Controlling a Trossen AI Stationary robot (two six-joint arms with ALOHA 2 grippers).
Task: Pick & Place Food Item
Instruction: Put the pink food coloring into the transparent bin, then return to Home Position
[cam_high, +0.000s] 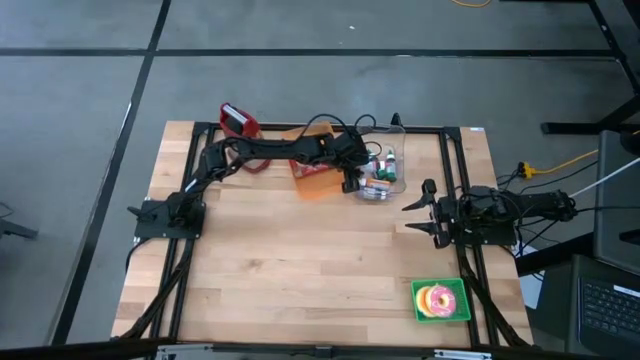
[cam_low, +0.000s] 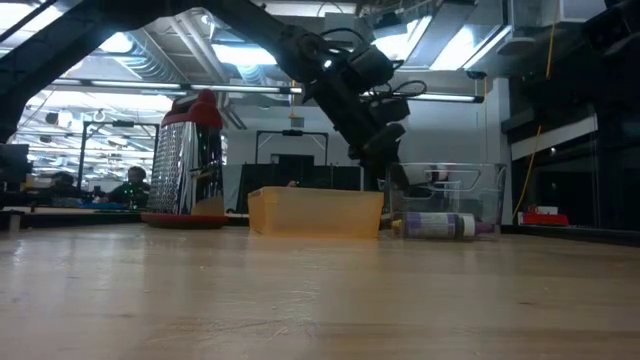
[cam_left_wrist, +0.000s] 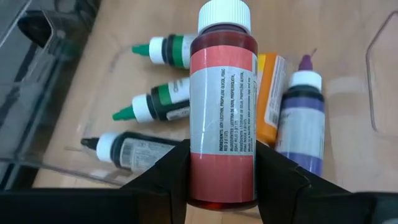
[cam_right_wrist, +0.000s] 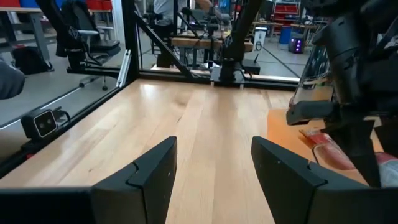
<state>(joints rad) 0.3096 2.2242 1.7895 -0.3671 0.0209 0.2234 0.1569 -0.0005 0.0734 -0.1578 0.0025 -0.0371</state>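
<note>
A red bottle (cam_left_wrist: 222, 112) with a white cap and a printed label sits between the fingers of my left gripper (cam_left_wrist: 222, 168), which is shut on it. My left gripper (cam_high: 358, 180) reaches slanting down over a clear bin (cam_high: 390, 178) at the table's far side. In the bin lie several small bottles on their sides: two with green caps (cam_left_wrist: 163, 50), one black-tipped (cam_left_wrist: 118, 148), one purple (cam_left_wrist: 301, 118) and an orange one (cam_left_wrist: 272, 93). My right gripper (cam_high: 415, 215) stands open at the table's right side, with nothing between its fingers (cam_right_wrist: 149, 171). My left gripper pinches the red bottle's lower body (cam_left_wrist: 205, 186) between its two fingers, one on each side. The fingers come slanting down from the table's left. The bottle lies along them, its white cap (cam_left_wrist: 225, 15) pointing away past the fingertips. It is held over the bottles in the bin.
An orange box (cam_high: 315, 175) stands just left of the bin, with a red-topped metal grater (cam_high: 238, 120) at the far left. A green tray holding a doughnut (cam_high: 440, 300) sits near the front right corner. The middle and near part of the wooden table (cam_high: 300, 270) is bare.
</note>
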